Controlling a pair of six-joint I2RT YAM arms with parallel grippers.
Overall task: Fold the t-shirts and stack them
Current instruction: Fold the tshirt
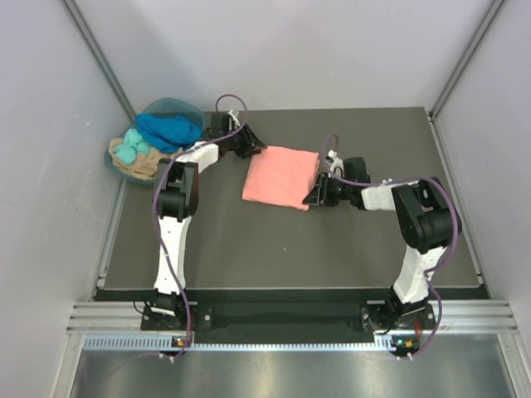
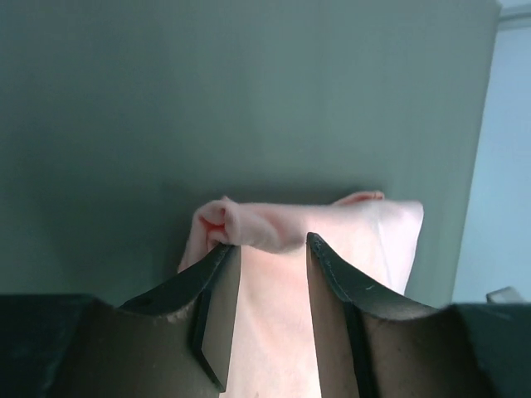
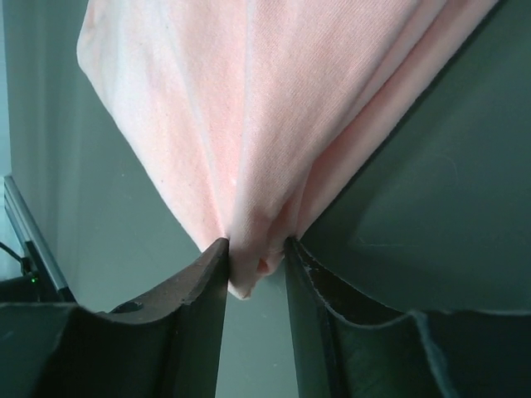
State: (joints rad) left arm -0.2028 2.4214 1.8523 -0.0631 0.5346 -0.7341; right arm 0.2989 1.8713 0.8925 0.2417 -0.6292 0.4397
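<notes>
Salmon-pink t-shirt (image 1: pixel 280 176) folded on bench (image 1: pixel 249 240). Right end effector (image 3: pixel 255 249) pinches right corner, likely for next fold. Left end effector (image 2: pixel 270 240) straddles far-left edge, grip unclear.

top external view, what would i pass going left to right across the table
teal basket holding the other shirts -> left gripper at the pink shirt's far-left corner -> salmon-pink t-shirt -> right gripper at its right edge
</notes>
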